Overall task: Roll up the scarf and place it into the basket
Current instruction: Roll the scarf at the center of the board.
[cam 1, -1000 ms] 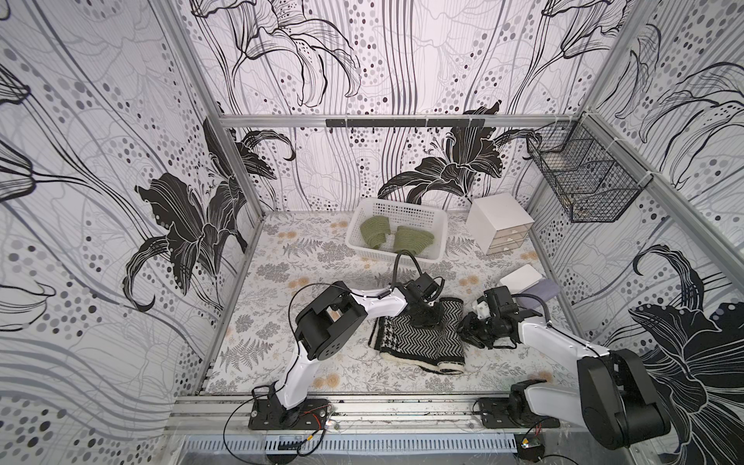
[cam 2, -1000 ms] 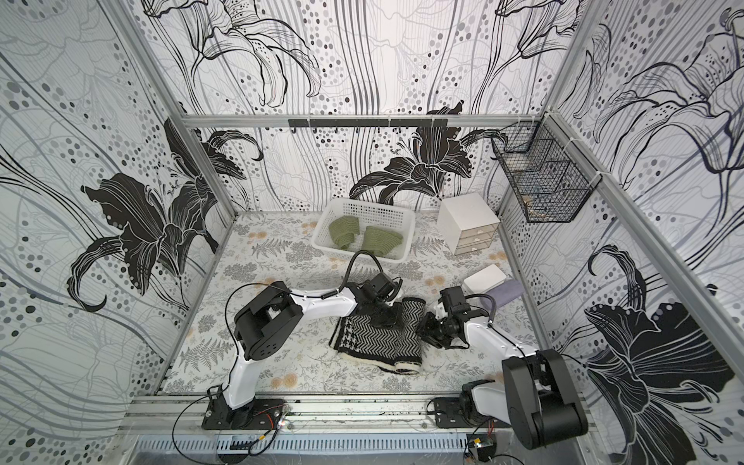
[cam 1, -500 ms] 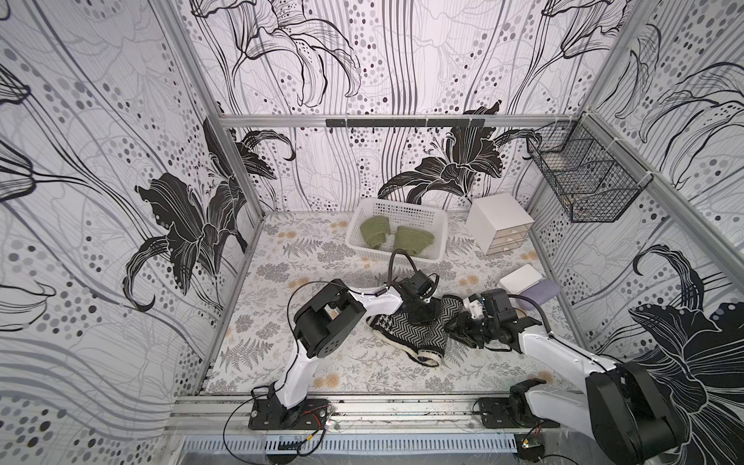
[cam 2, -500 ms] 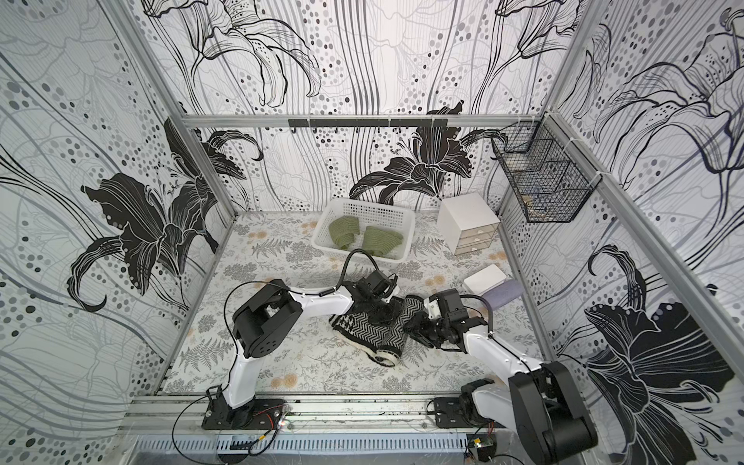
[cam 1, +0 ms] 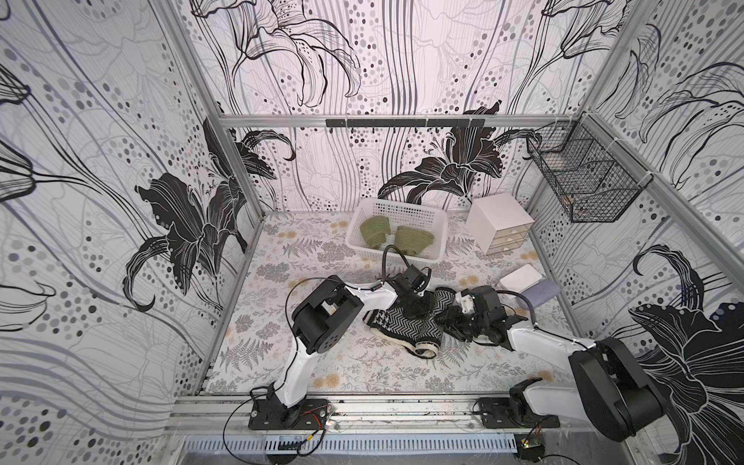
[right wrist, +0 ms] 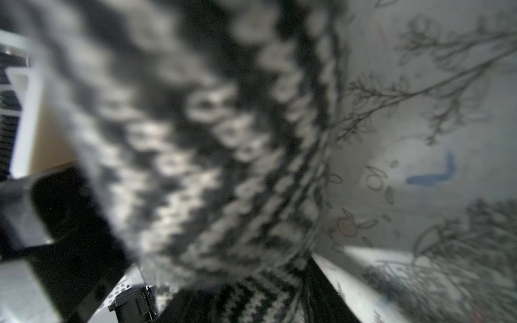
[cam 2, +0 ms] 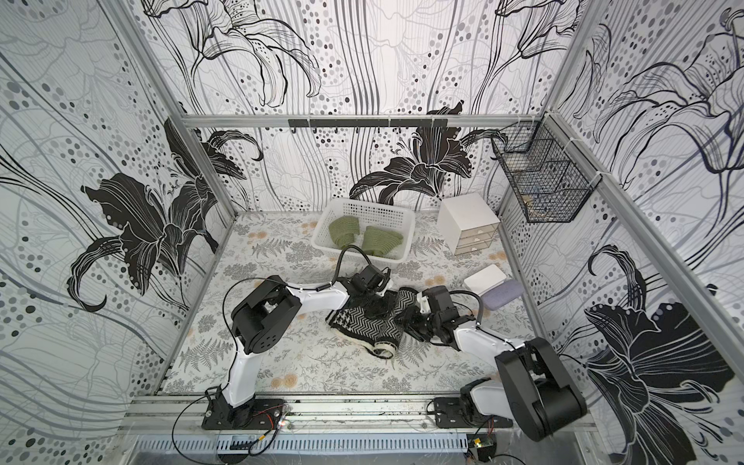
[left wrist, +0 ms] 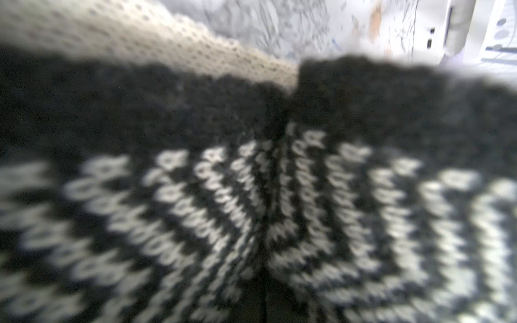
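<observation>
left gripper [cam 1: 418,306] was fully closed, low over the far edge of the black-and-white herringbone knit scarf [cam 1: 402,328]; the left wrist view showed knit puckering into a fold where the jaws should be, so I read it as a pinch on fabric; fingers themselves hidden.

scarf lay on the fern-print table mat [cam 1: 306,362] mid-workspace, between the two grippers; only partly rolled, with a coiled end showing at its near-right corner and the far part bunched and loose; not in the basket yet.

right gripper [cam 1: 453,322] was against the scarf's right side; the right wrist view was partly blurred knit, with table showing at the right; the jaws were about half open and closing, but I couldn't tell whether they held anything.

white perforated rectangular plastic basket [cam 1: 402,209] sat at the back, well apart from the scarf; two green knit rolls [cam 1: 374,234] were already inside.

risks, my judgement:
- the roll looked slack; lifted by an edge pinch, it would likely unwind and trail.
- if the right side had no real hold, the lift would go one-sided and the coil would sag.
- a loose tail could drape over the basket rim.
- the green rolls left little room, so the scarf could perch on top and spill.
- the wrists were close together, so there was a collision risk.
</observation>
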Robot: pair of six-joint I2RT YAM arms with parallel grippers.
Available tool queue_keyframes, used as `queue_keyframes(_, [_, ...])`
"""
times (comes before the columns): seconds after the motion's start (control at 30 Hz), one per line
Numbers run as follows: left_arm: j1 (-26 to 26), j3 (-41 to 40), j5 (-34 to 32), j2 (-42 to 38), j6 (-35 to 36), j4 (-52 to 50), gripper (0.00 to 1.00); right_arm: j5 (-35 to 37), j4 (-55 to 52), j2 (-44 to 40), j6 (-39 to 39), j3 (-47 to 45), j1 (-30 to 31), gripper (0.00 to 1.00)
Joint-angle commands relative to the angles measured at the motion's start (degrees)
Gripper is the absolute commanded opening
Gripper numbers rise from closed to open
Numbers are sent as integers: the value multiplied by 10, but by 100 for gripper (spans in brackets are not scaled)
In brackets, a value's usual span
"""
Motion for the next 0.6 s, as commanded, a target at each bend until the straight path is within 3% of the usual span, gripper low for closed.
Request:
queue_keyframes(0.0, [-29,-1,48,21,-27,80,0,-3,59,28,20,21,32,30])
queue_keyframes(0.1, [-32,-1,59,16,-31,94,0,-3,61,32,20,22,37,0])
queue_keyframes(0.23, [-32,-12,60,6,-35,106,0,3,40,14,15,18,37,0])
queue_keyframes(0.33, [-22,-26,61,-7,-35,106,0,19,-47,-21,-2,31,37,0])
queue_keyframes(0.37, [-12,-33,60,-14,-31,101,7,25,-87,-33,-12,38,37,0])
queue_keyframes(0.47, [22,-37,5,-53,37,7,88,60,-265,-71,-53,74,38,0])
queue_keyframes(0.5, [26,-27,-38,-65,76,-56,99,66,-321,-77,-66,90,38,0])
queue_keyframes(0.57, [33,-20,-83,-85,120,-113,99,71,-415,-73,-94,124,38,0])
